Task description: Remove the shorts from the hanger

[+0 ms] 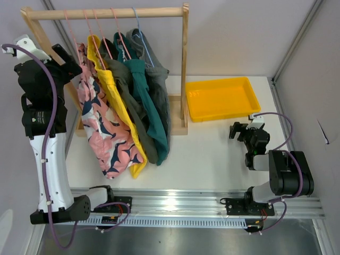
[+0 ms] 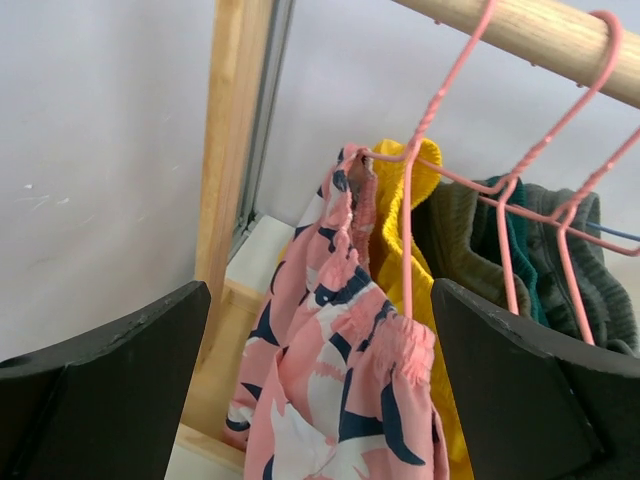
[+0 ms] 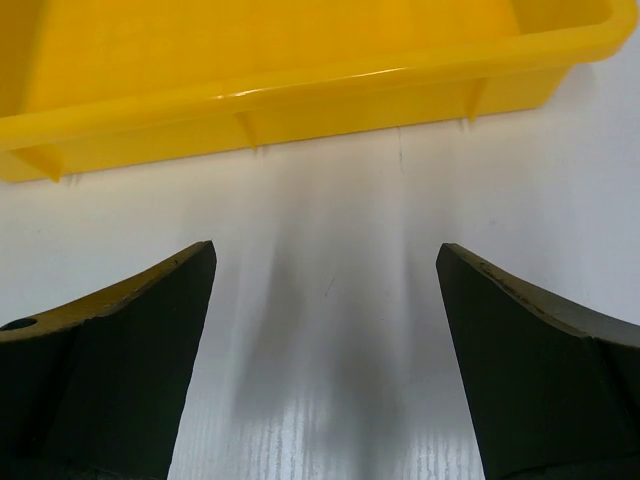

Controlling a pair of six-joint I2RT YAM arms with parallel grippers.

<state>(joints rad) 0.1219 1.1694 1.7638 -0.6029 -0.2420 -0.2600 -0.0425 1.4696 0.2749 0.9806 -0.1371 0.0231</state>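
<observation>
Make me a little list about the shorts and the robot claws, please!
shorts hanging: five, all on hangers on the wooden rail
order, left to right from above: pink patterned shorts, yellow shorts, olive shorts, teal shorts, grey shorts
left claw: open, raised, facing the pink patterned shorts, gripping nothing
right claw: open, low over the table, facing the yellow tray
yellow tray: right of the rack, nothing in it
</observation>
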